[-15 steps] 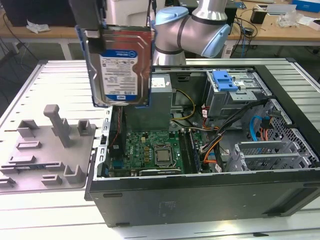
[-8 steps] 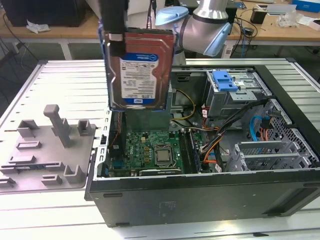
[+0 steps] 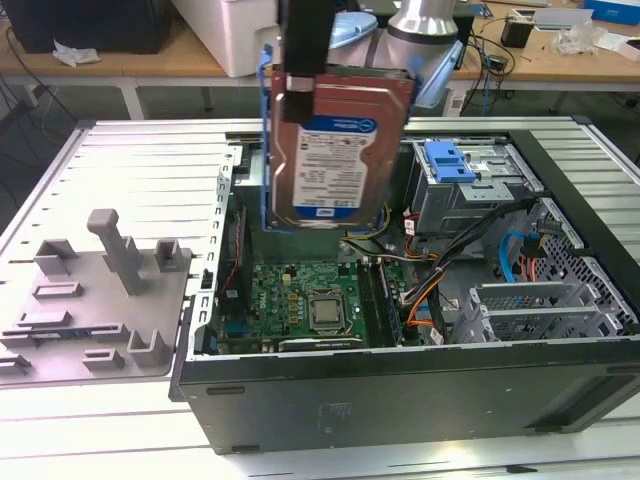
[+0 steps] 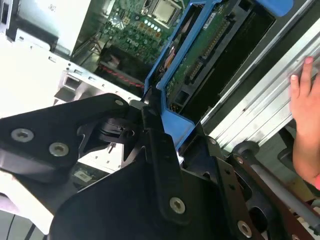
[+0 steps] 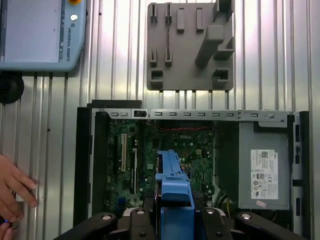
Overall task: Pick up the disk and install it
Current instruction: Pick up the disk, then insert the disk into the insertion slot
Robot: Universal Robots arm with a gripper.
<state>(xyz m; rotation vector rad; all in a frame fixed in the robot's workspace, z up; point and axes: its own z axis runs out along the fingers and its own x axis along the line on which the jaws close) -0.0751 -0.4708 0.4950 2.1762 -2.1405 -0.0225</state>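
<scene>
The disk (image 3: 335,150) hangs upright above the open computer case (image 3: 400,380), its white-and-blue label facing the exterior view. A blue carrier bracket (image 3: 266,140) frames its edge. My gripper (image 3: 300,95) is shut on the disk from above, one black finger lying over the reddish face. In the second wrist view the disk's blue bracket (image 4: 167,80) runs away from the gripper (image 4: 150,107). The first wrist view looks down along the blue bracket (image 5: 172,182), with the gripper (image 5: 174,206) clamped around it, over the motherboard (image 5: 150,160).
A grey drive cage with a blue latch (image 3: 450,165) sits inside the case at the exterior view's right. The power-supply box (image 5: 262,170) fills one corner. A grey fixture plate (image 3: 95,300) lies beside the case. A person's hand (image 5: 12,190) rests on the ribbed table near a teach pendant (image 5: 40,35).
</scene>
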